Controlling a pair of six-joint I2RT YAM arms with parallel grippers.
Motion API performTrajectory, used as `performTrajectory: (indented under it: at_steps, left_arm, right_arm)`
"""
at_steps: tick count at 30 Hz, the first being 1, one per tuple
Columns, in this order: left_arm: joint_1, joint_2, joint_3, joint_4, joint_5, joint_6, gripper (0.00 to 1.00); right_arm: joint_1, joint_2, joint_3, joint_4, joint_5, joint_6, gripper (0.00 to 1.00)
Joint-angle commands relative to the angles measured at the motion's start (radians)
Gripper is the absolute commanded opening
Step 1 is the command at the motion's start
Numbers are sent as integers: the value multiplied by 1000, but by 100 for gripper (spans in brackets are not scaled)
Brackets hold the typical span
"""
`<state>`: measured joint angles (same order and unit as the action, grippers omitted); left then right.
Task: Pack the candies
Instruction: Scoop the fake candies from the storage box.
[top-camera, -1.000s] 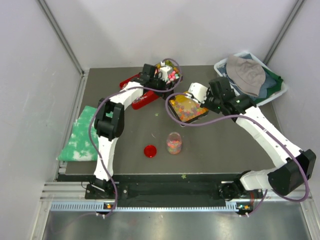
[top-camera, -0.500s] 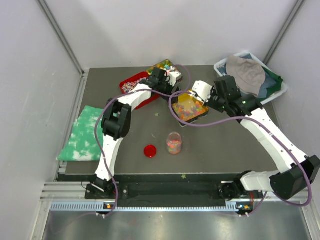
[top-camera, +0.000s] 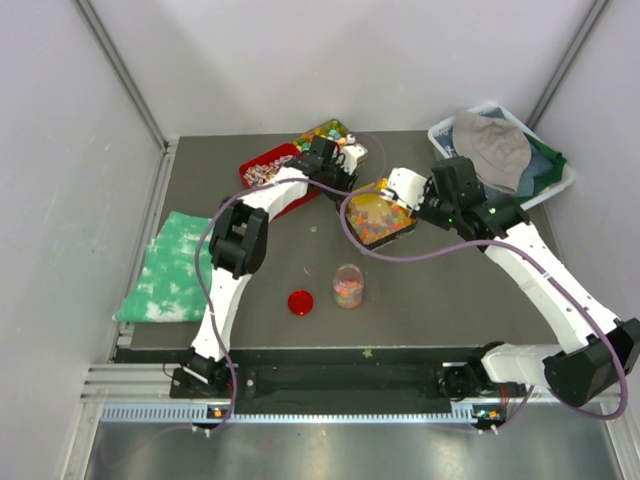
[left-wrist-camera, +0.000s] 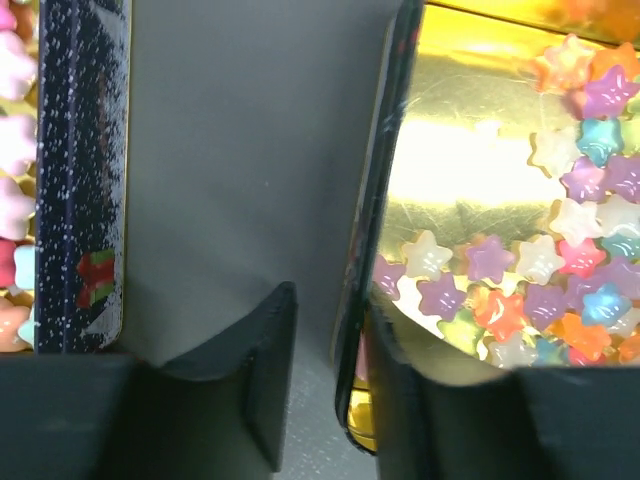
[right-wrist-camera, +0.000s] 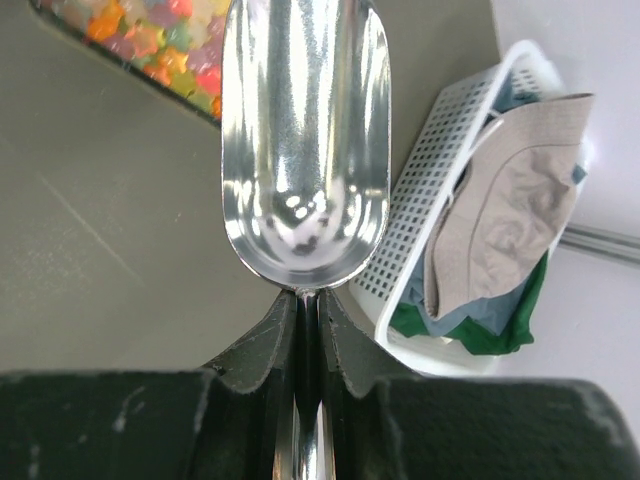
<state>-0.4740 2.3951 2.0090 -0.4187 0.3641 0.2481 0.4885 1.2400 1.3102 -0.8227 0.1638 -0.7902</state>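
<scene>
The candies (left-wrist-camera: 520, 290) are small glossy star pieces heaped in a gold tray (top-camera: 378, 216) at the table's middle back; more fill a clear jar (top-camera: 348, 286). My left gripper (left-wrist-camera: 335, 315) straddles the tray's dark side wall (left-wrist-camera: 372, 230). One finger (left-wrist-camera: 410, 400) is inside against the wall, the other finger (left-wrist-camera: 262, 370) is outside with a gap left, so it is open. From above, the left gripper (top-camera: 345, 166) is at the tray's far left corner. My right gripper (right-wrist-camera: 308, 300) is shut on the handle of an empty metal scoop (right-wrist-camera: 305, 130), beside the tray's right edge (top-camera: 408, 192).
A red lid (top-camera: 300, 302) lies left of the jar. A red tray (top-camera: 268, 174) and a dark tray of pastel balls (left-wrist-camera: 80, 200) sit behind. A white basket of clothes (top-camera: 500, 150) stands back right. A green cloth (top-camera: 168, 266) lies at the left.
My left gripper came down to the gold tray's wall, and its jaws narrowed around it. The right arm drew slightly right with the scoop.
</scene>
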Motion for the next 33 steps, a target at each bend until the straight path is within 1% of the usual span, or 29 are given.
performTrajectory:
  at_steps: [1,3,4,8,10,17,20,23,25,28,33]
  left_arm:
    - [-28,-2,59,-26,-16,63,32]
    - [-35,2,68,-34,-25,79,27]
    - [-46,7,79,-44,-39,97,21]
    - [-67,15,91,-54,-73,140,6]
    - [-78,12,92,-54,-96,169,1]
    - [-100,-2,96,-43,-139,229,0]
    - [-103,-13,96,-32,-149,238,0]
    - [-103,-40,71,7,-154,229,0]
    - [-103,-83,-1,90,-136,209,0]
    - [-103,-129,-61,181,-97,162,0]
    - [-104,-126,-18,172,-77,54,0]
  right_arm:
    - [-10,-22,-48,10,19,-61,0]
    - [-10,-19,-71,13,35,-86,0]
    - [-10,-16,-77,8,51,-110,0]
    - [-8,-11,-91,7,100,-191,0]
    - [-10,-4,-89,0,135,-251,0]
    - [-7,39,-77,22,253,-457,0]
    - [1,53,-97,49,308,-553,0]
    - [15,67,-121,83,367,-644,0]
    - [30,82,-117,91,400,-684,0]
    - [48,113,-66,73,421,-701,0]
    - [56,138,40,48,425,-655,0]
